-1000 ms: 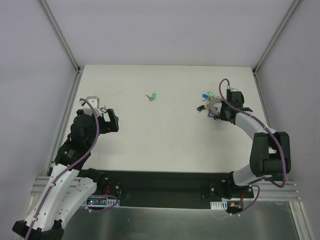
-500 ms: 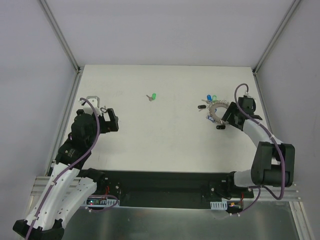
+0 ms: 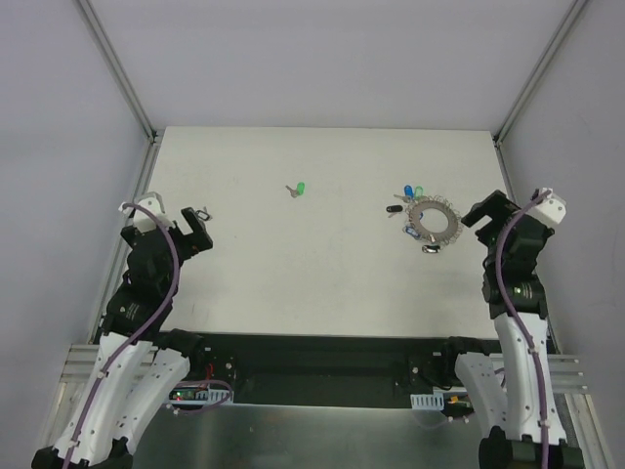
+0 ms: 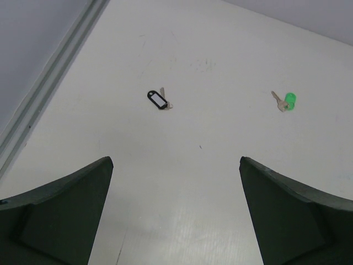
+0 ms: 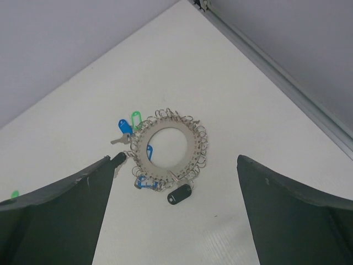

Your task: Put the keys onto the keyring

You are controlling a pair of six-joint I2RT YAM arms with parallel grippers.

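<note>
The keyring (image 3: 432, 219) (image 5: 193, 144), a flat silver ring edged with small wire loops, lies on the white table at the right. Blue (image 5: 124, 127) and green (image 5: 136, 117) key tags and a black tag (image 5: 180, 194) hang from its rim. A green-headed key (image 3: 299, 189) (image 4: 287, 101) lies alone mid-table. A key with a black tag (image 3: 202, 212) (image 4: 158, 100) lies at the left. My right gripper (image 3: 485, 212) (image 5: 174, 159) stands open, apart from the keyring, to the right of it. My left gripper (image 3: 188, 228) (image 4: 175, 160) is open and empty, short of the black-tag key.
Metal frame rails run along the table's left edge (image 4: 49, 88) and right edge (image 5: 287, 77). Grey walls enclose the table on three sides. Both arm bases sit at the near edge.
My right gripper has opened, let go of the keyring and drawn back to the right. The keyring now lies flat on the table. My left arm has pulled back slightly leftward.
</note>
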